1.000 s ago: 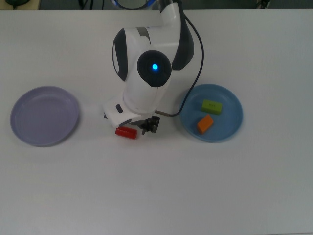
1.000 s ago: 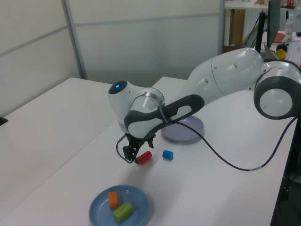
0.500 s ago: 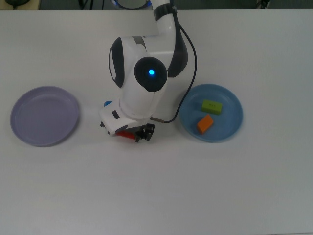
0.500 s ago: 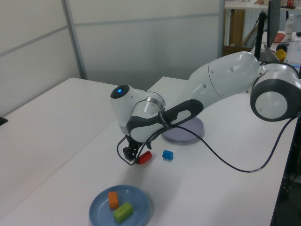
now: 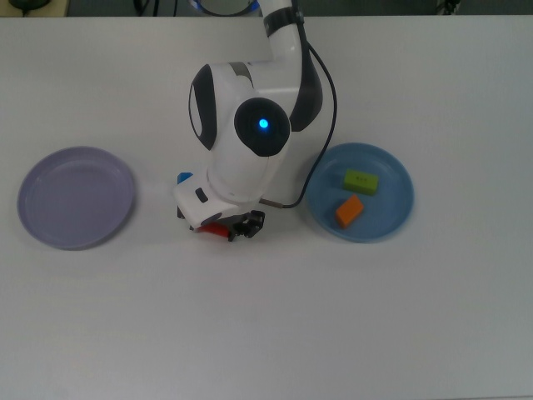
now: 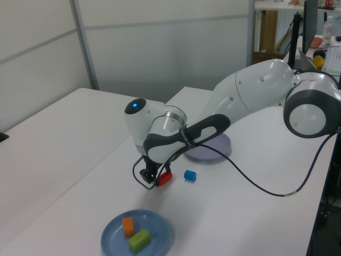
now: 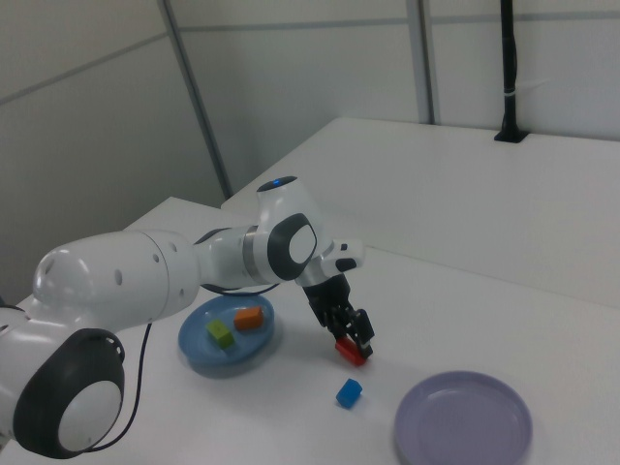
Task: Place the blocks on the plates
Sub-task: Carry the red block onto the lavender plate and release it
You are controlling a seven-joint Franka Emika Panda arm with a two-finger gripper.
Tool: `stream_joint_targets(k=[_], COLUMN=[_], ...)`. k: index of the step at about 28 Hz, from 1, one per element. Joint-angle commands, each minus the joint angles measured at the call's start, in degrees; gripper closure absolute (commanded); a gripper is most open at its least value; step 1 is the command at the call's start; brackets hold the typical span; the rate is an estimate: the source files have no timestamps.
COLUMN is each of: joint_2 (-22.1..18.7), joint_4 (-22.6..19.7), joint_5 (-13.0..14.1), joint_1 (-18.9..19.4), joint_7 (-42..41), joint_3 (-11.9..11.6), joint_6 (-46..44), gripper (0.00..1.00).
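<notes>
My gripper (image 5: 237, 228) is down at the table, open, its fingers set about both ends of the red cylinder (image 5: 213, 231), which lies flat. The same gripper (image 7: 355, 338) and red cylinder (image 7: 351, 352) show in the right view. The blue chunk (image 5: 184, 177) lies on the table just beside the arm, toward the lavender plate (image 5: 75, 197), which holds nothing. The blue plate (image 5: 383, 223) carries the lime-green bar (image 5: 361, 180) and the orange wedge (image 5: 350, 210). In the left view the red cylinder (image 6: 164, 177) sticks out beside the gripper (image 6: 149, 179).
The white arm (image 5: 250, 125) hangs over the table's middle, and its black cable (image 5: 321, 158) loops down next to the blue plate. Wall panels and a black post (image 7: 507, 73) stand behind the table in the right view.
The gripper moved from beside the red cylinder, toward the top view's bottom edge, to over it and came down around it. The blue chunk has come into sight in the top view.
</notes>
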Motion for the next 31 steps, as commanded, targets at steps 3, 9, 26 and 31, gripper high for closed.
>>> stream_joint_targets(k=[3, 9, 26, 31], joint_2=[-0.9, -3.7, -3.8, -3.2], joint_4=[-1.2, -1.0, -1.1, -1.6], joint_5=[-0.5, 0.4, 0.2, 0.2], joint_1=[0.4, -2.5, -16.3, -16.6], joint_7=[1.4, 0.9, -8.5, -9.5], joint_3=[-0.7, -0.8, -2.0, -3.2], joint_6=[1.1, 1.2, 1.3, 1.2], gripper=[0.81, 0.94, 0.89, 0.73])
